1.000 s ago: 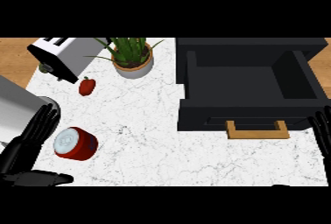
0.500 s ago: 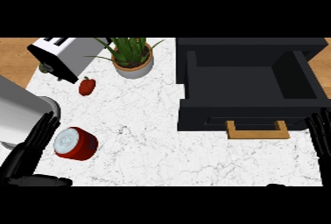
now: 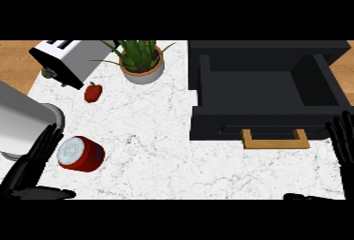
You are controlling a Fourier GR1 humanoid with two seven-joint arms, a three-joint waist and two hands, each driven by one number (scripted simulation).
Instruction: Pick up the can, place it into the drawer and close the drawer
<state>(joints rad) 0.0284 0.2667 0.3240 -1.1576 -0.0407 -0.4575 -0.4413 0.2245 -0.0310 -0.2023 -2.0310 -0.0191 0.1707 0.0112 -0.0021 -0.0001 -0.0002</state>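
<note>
A red can with a silver lid stands upright on the white marble counter at the lower left. My left hand is just left of it, fingers straight and open, thumb stretched along the counter's front edge; it is close to the can, and contact cannot be told. The black drawer stands pulled open at the upper right, its inside bare, with a wooden handle at its front. My right hand shows at the right edge, open, fingers up, beside the drawer front.
A potted green plant stands at the back. A white toaster sits at the back left, with a small red pepper in front of it. A large grey cylinder crowds the left edge above my left hand.
My left hand has stayed about where it was, beside the can. The right hand has risen slightly along the right edge. The can and drawer have not moved.
</note>
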